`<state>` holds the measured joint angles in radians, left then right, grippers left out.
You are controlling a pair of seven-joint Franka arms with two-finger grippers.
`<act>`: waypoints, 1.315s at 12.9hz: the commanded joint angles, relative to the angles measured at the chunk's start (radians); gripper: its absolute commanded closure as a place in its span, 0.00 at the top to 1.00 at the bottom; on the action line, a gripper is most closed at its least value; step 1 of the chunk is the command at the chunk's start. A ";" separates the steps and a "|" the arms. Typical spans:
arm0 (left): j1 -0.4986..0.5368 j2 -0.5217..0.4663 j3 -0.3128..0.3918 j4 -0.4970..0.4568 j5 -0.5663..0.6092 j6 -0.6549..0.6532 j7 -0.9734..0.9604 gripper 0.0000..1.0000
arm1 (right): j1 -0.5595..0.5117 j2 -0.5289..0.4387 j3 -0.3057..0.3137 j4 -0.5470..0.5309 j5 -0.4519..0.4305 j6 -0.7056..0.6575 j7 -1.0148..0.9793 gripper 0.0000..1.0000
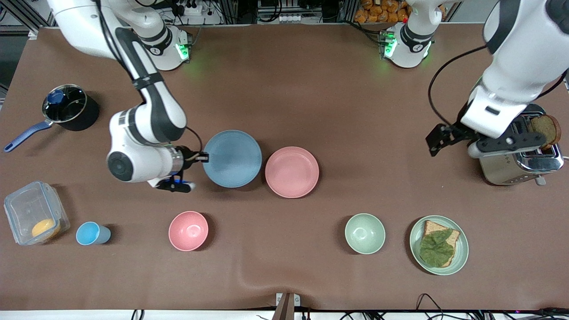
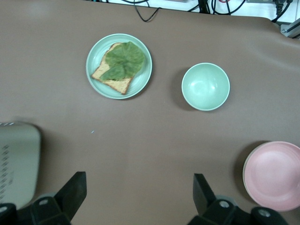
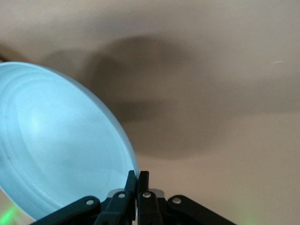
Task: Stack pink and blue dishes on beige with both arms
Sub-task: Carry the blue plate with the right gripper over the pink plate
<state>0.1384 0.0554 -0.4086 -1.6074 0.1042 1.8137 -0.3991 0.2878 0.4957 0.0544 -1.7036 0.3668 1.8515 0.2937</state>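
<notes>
The light blue plate (image 1: 232, 158) is gripped at its rim by my right gripper (image 1: 205, 157), shut on the edge toward the right arm's end of the table. In the right wrist view the blue plate (image 3: 56, 140) tilts up from my right gripper (image 3: 137, 177) and throws a shadow on the table. Beside it, toward the left arm's end, the pale pink plate (image 1: 292, 171) lies flat; its edge also shows as the pink plate (image 2: 274, 176) in the left wrist view. My left gripper (image 1: 436, 140) hangs open and empty beside the toaster, with the left gripper (image 2: 139, 187) over bare table. The beige plate is under the pink plate, its rim just showing.
A toaster (image 1: 520, 155) holding a bread slice stands at the left arm's end. A green bowl (image 1: 365, 233), a green plate with toast and lettuce (image 1: 439, 245), a pink bowl (image 1: 188, 230), a blue cup (image 1: 91, 233) and a clear box (image 1: 33, 213) line the near side. A black pot (image 1: 66, 109) sits near the right arm.
</notes>
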 commanded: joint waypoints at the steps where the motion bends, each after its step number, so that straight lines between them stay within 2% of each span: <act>1: 0.001 0.000 -0.012 0.093 0.002 -0.121 0.017 1.00 | 0.082 0.087 -0.013 0.113 0.061 -0.014 0.035 0.00; 4: -0.019 -0.045 0.030 0.095 -0.038 -0.175 0.084 1.00 | 0.122 0.158 -0.013 0.182 0.100 0.017 0.077 0.00; 5: -0.029 -0.049 0.066 0.093 -0.038 -0.183 0.117 1.00 | 0.139 0.171 -0.013 0.197 0.101 0.046 0.085 0.00; 9: -0.086 -0.060 0.155 0.095 -0.029 -0.198 0.245 1.00 | 0.175 0.204 -0.011 0.203 0.127 0.142 0.085 0.00; 11: -0.109 -0.072 0.192 0.095 -0.029 -0.198 0.267 1.00 | 0.192 0.221 -0.013 0.217 0.167 0.178 0.085 0.00; 14: -0.149 -0.086 0.235 0.095 -0.040 -0.240 0.284 1.00 | 0.215 0.248 -0.013 0.240 0.176 0.198 0.087 0.00; 17: -0.155 -0.085 0.272 0.089 -0.124 -0.263 0.276 1.00 | 0.217 0.268 -0.011 0.240 0.178 0.245 0.085 0.00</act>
<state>-0.0039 -0.0198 -0.1697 -1.5157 0.0368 1.5775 -0.1365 0.4954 0.7317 0.0532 -1.5006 0.5178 2.0802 0.3685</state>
